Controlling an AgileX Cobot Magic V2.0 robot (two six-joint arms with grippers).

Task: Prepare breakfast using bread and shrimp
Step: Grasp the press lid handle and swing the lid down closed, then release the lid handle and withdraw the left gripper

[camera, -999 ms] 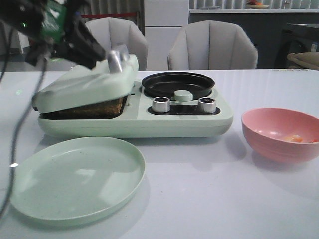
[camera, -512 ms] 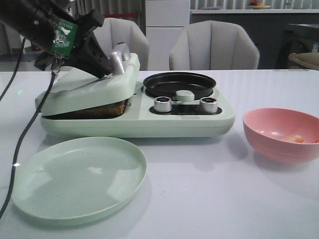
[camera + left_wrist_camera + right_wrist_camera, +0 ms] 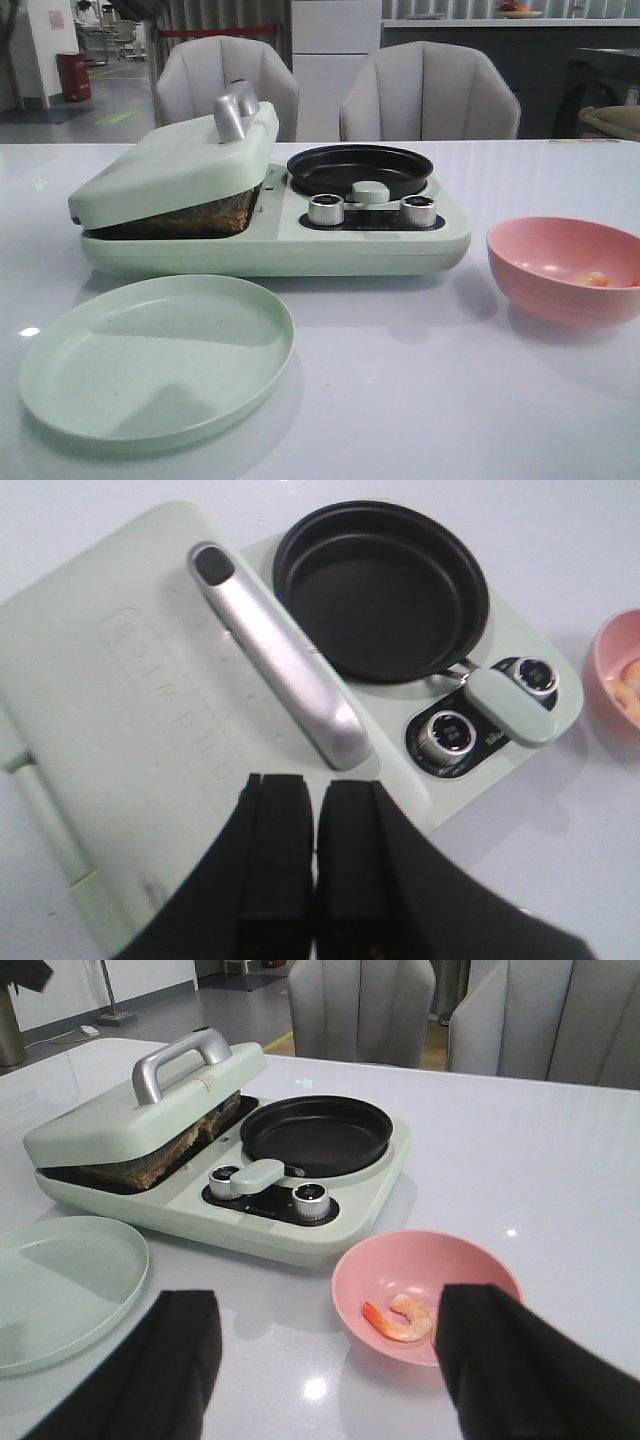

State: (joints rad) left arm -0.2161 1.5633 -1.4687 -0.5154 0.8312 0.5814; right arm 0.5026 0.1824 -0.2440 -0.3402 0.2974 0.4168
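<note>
The bread (image 3: pixel 205 214) lies in the pale green breakfast maker (image 3: pixel 300 245). Only its brown edge shows under the lowered lid (image 3: pixel 175 165), also in the right wrist view (image 3: pixel 150 1156). One curled orange-pink shrimp (image 3: pixel 402 1318) rests in the pink bowl (image 3: pixel 440 1260), which stands to the right of the maker (image 3: pixel 560 285). My left gripper (image 3: pixel 315 800) hangs above the lid, just short of the silver handle (image 3: pixel 280 660), shut with nothing between its fingers. My right gripper (image 3: pixel 330 1305) is open wide over the table, one finger in front of the bowl's rim. Only a blurred part of my left arm shows at the top left of the front view.
A black frying pan (image 3: pixel 358 168) sits in the maker's right half behind two silver knobs (image 3: pixel 323 209). A pale green plate (image 3: pixel 155 355) lies on the table in front of the maker. Two grey chairs (image 3: pixel 430 90) stand behind the table.
My left arm, which was at the lid's handle, has lifted away and mostly left the front view. The lid stays down on the bread.
</note>
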